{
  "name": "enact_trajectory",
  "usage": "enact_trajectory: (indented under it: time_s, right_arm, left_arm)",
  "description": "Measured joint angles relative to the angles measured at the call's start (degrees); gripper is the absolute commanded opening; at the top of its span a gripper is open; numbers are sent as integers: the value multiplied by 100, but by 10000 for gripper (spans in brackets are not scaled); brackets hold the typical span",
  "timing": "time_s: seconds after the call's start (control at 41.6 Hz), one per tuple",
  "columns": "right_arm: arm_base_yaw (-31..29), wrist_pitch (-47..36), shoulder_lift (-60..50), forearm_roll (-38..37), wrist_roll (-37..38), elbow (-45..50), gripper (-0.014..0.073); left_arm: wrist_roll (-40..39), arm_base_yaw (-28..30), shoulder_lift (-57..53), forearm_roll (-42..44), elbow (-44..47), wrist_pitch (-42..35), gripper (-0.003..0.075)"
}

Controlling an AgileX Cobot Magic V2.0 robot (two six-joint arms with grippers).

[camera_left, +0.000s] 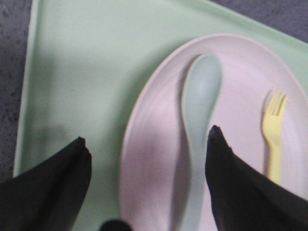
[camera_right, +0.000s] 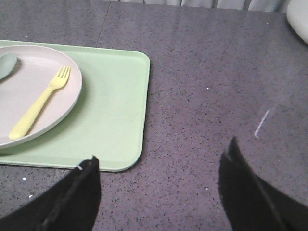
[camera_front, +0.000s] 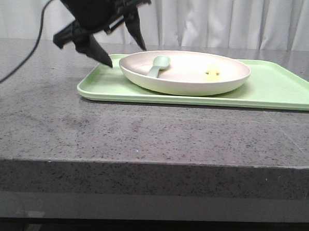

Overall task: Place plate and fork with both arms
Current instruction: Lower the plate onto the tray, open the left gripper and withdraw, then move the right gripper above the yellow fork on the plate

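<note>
1. Front view first: the cream plate (camera_front: 184,75) sits on a flat light-green tray (camera_front: 280,91), and the tray is on a dark speckled stone counter (camera_front: 143,135).
2. The yellow fork (camera_front: 212,73) lies inside the plate on its right half, and a pale grey-green spoon (camera_front: 157,65) lies on the left half. They're clearly apart, not touching.
3. The left gripper (camera_front: 127,53) hangs up over the tray's left end, just beside the plate's left rim, with its fingers spread wide and nothing between them.
4. In the left wrist view one finger (camera_left: 57,187) is over bare tray and the other is over the plate, right next to the spoon's handle. Can't tell if that tip actually touches anything.
5. In the right wrist view the right gripper (camera_right: 163,161) is also spread wide and empty, over bare counter just off the tray's rounded corner. It's well away from the plate.
6. A thin black cable (camera_front: 31,52) trails down at the left.
</note>
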Motion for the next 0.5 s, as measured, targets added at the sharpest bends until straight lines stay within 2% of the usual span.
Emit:
enact_trajectory:
  time_s: [0.096,0.312,0.504]
  right_arm:
    - [0,0,0,0,0,0,530]
    - [0,62,0,0,0,0,530]
    - [0,301,0,46,0,0,530]
  left_arm:
    - [242,0,-357,120,0,127,494]
    - [431,0,-1326,1056,45,709,494]
    - [455,0,-2538,1793,792,903,494]
